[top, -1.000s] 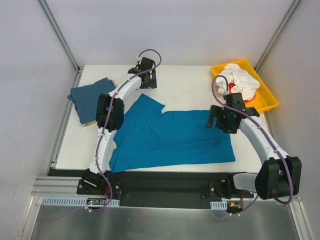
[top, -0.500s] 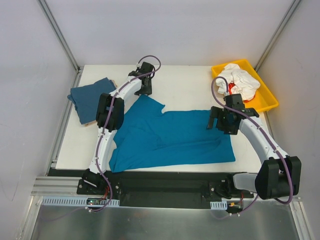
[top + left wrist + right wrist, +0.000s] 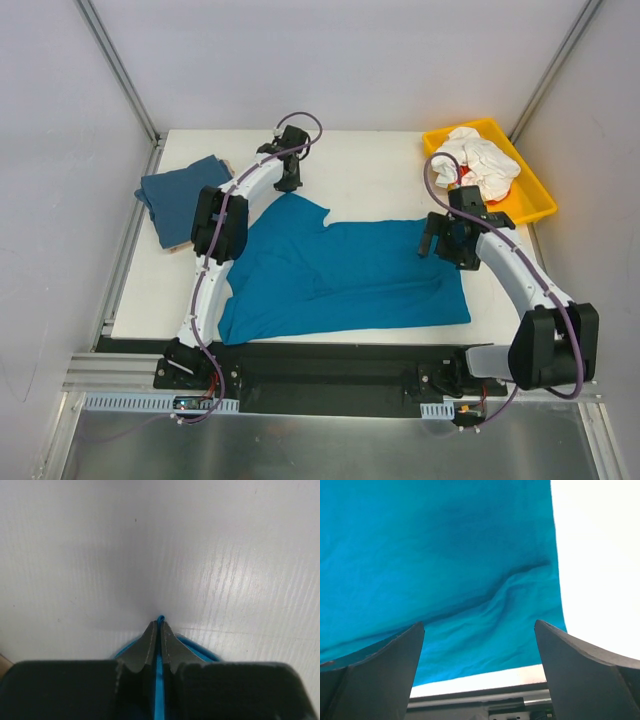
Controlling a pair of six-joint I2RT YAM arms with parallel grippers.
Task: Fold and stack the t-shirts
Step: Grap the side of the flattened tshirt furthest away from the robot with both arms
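Observation:
A bright teal-blue t-shirt (image 3: 345, 272) lies spread across the middle of the white table. At the shirt's far left corner my left gripper (image 3: 292, 186) is shut on its edge; in the left wrist view a thin strip of teal cloth (image 3: 159, 680) runs between the closed fingertips (image 3: 150, 637). My right gripper (image 3: 432, 238) hovers open over the shirt's right side, fingers (image 3: 385, 670) wide apart above wrinkled teal cloth (image 3: 470, 580). A folded slate-blue t-shirt (image 3: 180, 195) rests at the far left, with a beige layer (image 3: 182, 245) showing under its near edge.
A yellow tray (image 3: 510, 195) at the back right holds crumpled white cloth (image 3: 480, 160). The table's near edge and a black rail (image 3: 330, 355) lie just beyond the teal shirt's hem. Grey walls with metal posts close in both sides.
My left gripper came down toward the teal shirt's far corner and closed on its edge. The right gripper shifted slightly and stayed open.

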